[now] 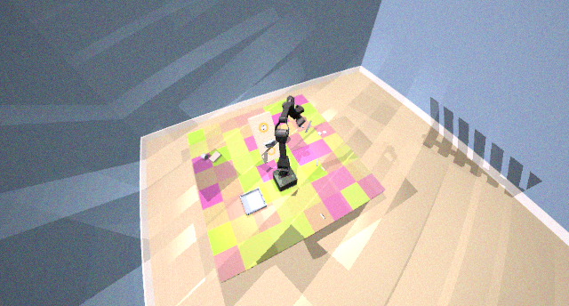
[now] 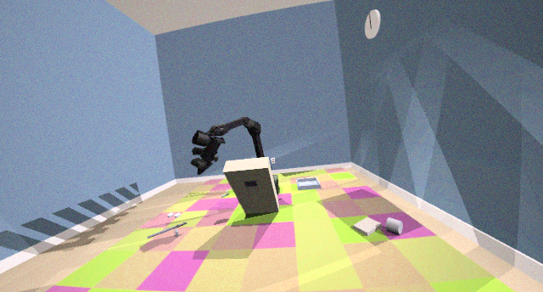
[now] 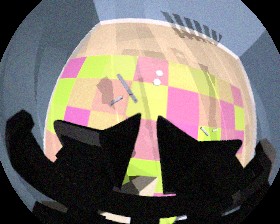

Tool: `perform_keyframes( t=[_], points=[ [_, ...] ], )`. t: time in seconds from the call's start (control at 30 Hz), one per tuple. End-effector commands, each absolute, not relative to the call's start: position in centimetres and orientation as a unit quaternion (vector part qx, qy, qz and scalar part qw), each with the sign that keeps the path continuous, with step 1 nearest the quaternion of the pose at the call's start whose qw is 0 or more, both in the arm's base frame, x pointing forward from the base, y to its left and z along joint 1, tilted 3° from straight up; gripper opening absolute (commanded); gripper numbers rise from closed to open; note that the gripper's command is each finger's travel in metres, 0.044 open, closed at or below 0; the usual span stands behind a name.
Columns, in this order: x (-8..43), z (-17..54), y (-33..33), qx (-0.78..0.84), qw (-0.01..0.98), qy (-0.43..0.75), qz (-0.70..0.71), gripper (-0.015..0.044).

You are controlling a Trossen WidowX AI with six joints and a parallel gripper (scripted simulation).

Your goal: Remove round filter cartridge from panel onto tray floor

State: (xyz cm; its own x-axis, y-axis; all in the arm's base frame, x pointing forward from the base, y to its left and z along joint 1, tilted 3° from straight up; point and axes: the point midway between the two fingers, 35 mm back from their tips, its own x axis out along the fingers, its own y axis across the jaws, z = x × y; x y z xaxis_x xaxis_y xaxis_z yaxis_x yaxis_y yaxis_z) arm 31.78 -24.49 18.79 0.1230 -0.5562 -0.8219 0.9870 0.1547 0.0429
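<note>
The beige service panel (image 1: 259, 127) stands tilted on the checkered mat. The round cartridge (image 1: 263, 127), white with an orange ring, sits in the panel's face. In the exterior view I see only the panel's back (image 2: 253, 186), so the cartridge is hidden there. My gripper (image 1: 301, 119) hangs in the air to the side of the panel, well away from the cartridge, and it also shows in the exterior view (image 2: 201, 166). In the wrist view its fingers stand close together with nothing between them, above the mat. The grey tray (image 1: 252, 201) lies on the mat beyond the arm's base.
A thin grey rod (image 2: 166, 230) and two small white pieces (image 2: 174, 215) lie on the mat below the gripper. A white cylinder (image 2: 394, 225) and a flat block (image 2: 366, 226) lie at the mat's left side in the top view. A second orange ring (image 1: 271, 151) shows near the arm.
</note>
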Motion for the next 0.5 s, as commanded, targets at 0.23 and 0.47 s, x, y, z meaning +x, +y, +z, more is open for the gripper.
perform_keyframes(
  t=[0.23, 0.47],
  points=[
    [31.4, 21.5, -7.2, 0.570, 0.713, 0.223, -0.342, 0.0088],
    [27.7, 21.5, 2.0, 0.699, 0.655, 0.232, -0.170, 0.0088]
  ],
)
